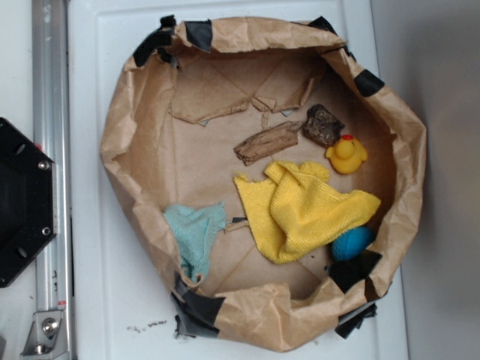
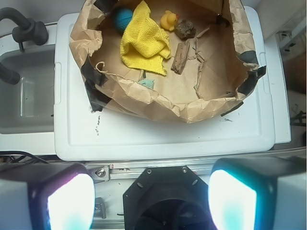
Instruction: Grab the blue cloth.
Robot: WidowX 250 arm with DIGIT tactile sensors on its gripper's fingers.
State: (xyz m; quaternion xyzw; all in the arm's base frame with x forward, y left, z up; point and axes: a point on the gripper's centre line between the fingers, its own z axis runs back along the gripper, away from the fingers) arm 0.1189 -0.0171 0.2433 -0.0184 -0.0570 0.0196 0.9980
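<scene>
The blue cloth (image 1: 193, 234) is a small pale teal rag lying crumpled against the lower left wall of a brown paper basin (image 1: 127, 127). In the wrist view only a corner of the blue cloth (image 2: 147, 83) shows behind the basin's near wall. My gripper (image 2: 151, 201) is not in the exterior view. In the wrist view its two fingers (image 2: 69, 203) stand wide apart with nothing between them, high over the black robot base, well short of the basin.
In the basin lie a larger yellow cloth (image 1: 304, 210), a bright blue ball (image 1: 351, 242), a yellow rubber duck (image 1: 346, 154), a dark rock (image 1: 323, 124) and a piece of bark (image 1: 266, 142). The black robot base (image 1: 22, 202) and a metal rail (image 1: 51, 150) stand left. A grey sink (image 2: 24, 96) is beside the white table (image 2: 163, 134).
</scene>
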